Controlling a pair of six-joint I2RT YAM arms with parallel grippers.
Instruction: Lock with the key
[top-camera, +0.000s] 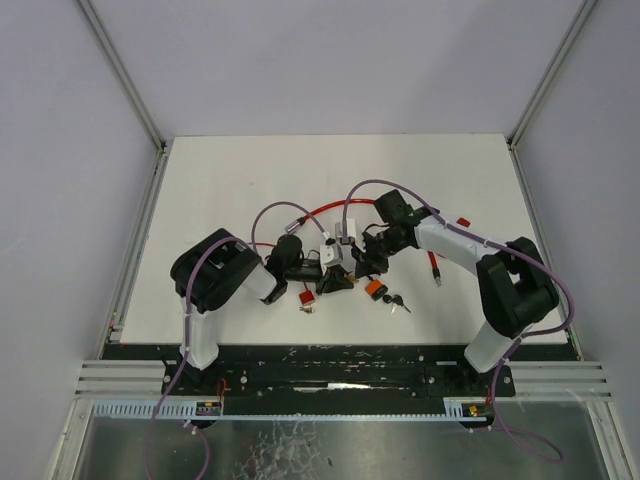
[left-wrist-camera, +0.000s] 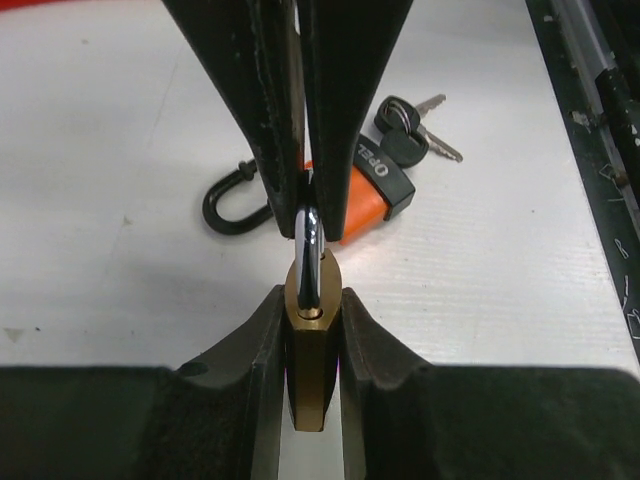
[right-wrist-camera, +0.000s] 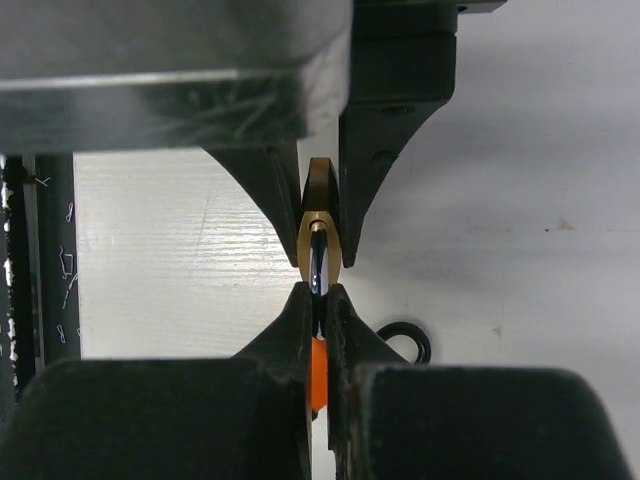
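Jaws of both arms met tip to tip in the overhead view, above the front middle of the white table (top-camera: 230, 190). The left gripper (top-camera: 335, 277) and right gripper (top-camera: 362, 262) looked too small there to tell how they stood. An orange padlock (top-camera: 374, 289) and a bunch of keys (top-camera: 396, 301) lay just in front of the right gripper, and a small red object (top-camera: 306, 297) lay beside the left one.

From the left wrist, the left fingers were clenched on the body of a brass padlock (left-wrist-camera: 310, 370). Its silver shackle (left-wrist-camera: 308, 240) pointed away and was pinched between the right fingers. Behind them lay the orange padlock, the keys just beside it, and a black loop (left-wrist-camera: 235, 205).

From the right wrist, the right fingers were clamped on the shackle, with the brass body beyond in the left gripper's grasp.
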